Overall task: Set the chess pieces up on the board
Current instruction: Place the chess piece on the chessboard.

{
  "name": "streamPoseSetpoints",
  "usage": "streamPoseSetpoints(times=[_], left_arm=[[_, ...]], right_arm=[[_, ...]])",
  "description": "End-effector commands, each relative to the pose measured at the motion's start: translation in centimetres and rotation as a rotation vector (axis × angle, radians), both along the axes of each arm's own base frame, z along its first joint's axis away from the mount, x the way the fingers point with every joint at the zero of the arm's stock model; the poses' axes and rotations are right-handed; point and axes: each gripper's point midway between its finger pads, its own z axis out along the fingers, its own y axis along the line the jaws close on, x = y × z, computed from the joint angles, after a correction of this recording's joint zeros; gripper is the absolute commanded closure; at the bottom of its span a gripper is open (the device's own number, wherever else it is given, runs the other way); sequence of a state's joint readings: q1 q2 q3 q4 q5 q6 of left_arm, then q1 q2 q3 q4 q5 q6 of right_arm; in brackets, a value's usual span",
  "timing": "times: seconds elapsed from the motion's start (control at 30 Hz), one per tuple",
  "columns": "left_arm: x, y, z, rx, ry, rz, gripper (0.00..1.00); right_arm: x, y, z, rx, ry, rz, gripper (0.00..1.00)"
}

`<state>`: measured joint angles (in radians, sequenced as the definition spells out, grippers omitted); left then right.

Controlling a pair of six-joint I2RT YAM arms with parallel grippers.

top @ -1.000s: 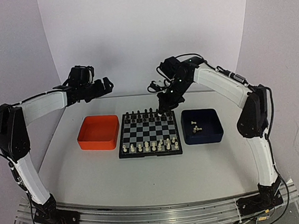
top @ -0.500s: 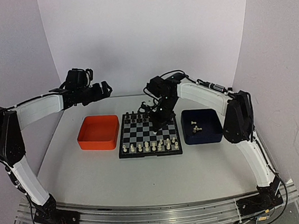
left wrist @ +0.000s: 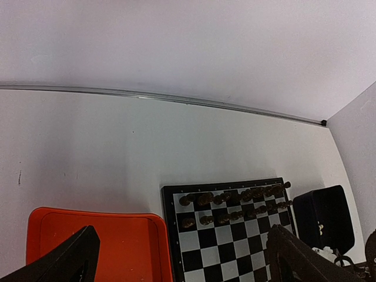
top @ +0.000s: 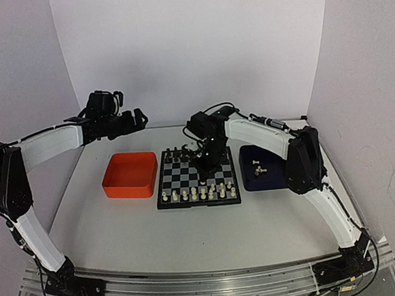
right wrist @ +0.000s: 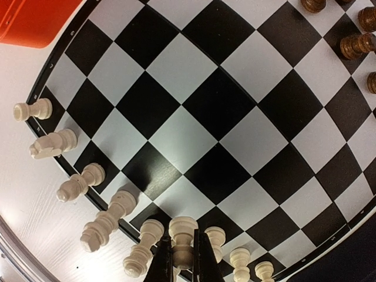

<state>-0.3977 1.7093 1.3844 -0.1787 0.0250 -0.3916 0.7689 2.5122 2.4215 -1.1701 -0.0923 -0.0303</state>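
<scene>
White walls close in a white table on three sides, and two robot arms rise from its near edge. One small board of black and silver-grey squares lies at the middle of the table between two square trays. One orange tray sits just to its left and one dark blue tray just to its right. Two rows of dark pieces line the board's far edge, about eight in each. The cream-white chess pieces stand along the near edge. The right wrist camera shows nine of them, counting one held piece; from above they are too small to count. About three more cream pieces lie in the dark blue tray. The right gripper reaches over the right half of the board, its two fingers pinching the held piece by its upper part. In the wrist view this piece overlaps the near rows, and whether it touches the board cannot be told. The left gripper hangs high over the far left of the table, beyond the orange tray, with its two fingers spread wide apart.
</scene>
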Motion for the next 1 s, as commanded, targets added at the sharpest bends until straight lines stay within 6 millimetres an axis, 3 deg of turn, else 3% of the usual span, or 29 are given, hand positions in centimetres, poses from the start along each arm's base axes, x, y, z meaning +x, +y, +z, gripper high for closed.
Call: streamPoseSetpoints(times=[0.0, 0.53, 0.97], left_arm=[[-0.8, 0.6, 2.9, -0.005, -0.062, -0.006, 0.0], [-0.8, 0.8, 2.5, -0.001, -0.056, 0.0, 0.0], [-1.0, 0.7, 2.1, -0.013, -0.046, -0.001, 0.0]], right_arm=[[0.2, 0.4, -0.1, -0.001, -0.01, 0.011, 1.0], [-0.1, 0.3, -2.0, -0.029, 0.021, 0.014, 1.0], [-0.2, 0.5, -2.3, -0.018, 0.033, 0.02, 1.0]])
